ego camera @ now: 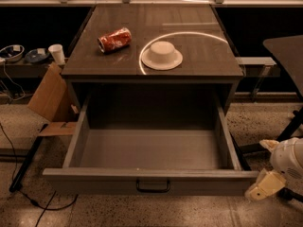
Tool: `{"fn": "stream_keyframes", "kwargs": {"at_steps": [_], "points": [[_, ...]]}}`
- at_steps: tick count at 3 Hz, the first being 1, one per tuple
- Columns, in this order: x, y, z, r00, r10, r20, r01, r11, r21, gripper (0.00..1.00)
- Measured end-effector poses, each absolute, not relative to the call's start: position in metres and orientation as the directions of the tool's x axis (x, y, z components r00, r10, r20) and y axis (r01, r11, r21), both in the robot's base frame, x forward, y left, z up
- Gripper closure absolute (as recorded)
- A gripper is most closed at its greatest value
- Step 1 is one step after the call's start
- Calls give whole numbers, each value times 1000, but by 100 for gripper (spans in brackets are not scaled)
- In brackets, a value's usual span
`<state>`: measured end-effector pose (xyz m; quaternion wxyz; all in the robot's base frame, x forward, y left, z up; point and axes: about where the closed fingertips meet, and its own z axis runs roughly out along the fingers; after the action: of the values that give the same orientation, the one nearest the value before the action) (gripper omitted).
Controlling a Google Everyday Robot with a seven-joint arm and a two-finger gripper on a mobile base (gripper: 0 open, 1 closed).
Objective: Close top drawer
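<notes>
Low at the right edge, near me, I see the gripper (264, 167) hanging just off the right front corner of the drawer (203, 183). Its two cream fingers (260, 188) stand apart with nothing between them. The lower one sits just beside the drawer's front corner, and I cannot tell whether it touches. The white wrist (289, 158) is behind them, further right.

The drawer is pulled far out toward me from under the cabinet top (199, 41). Its grey floor and side walls are in full view, and the dark handle (153, 187) sits at the middle of the flat front, at the near edge.

On the cabinet top, a red can (114, 39) lies on its side at the left, and a pale bowl (162, 56) sits upside down just right of it, the two apart.

To the left of the cabinet, a piece of cardboard (49, 98) leans against its side, and a white cup (57, 54) stands on a low shelf beyond. A dark table (286, 48) juts in at the far right.
</notes>
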<state>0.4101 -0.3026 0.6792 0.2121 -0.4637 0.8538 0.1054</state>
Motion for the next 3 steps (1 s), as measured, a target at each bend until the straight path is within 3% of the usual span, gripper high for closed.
{"fn": "stream_keyframes", "kwargs": {"at_steps": [3], "points": [[435, -300, 645, -557, -701, -445, -779, 627, -14, 0]]}}
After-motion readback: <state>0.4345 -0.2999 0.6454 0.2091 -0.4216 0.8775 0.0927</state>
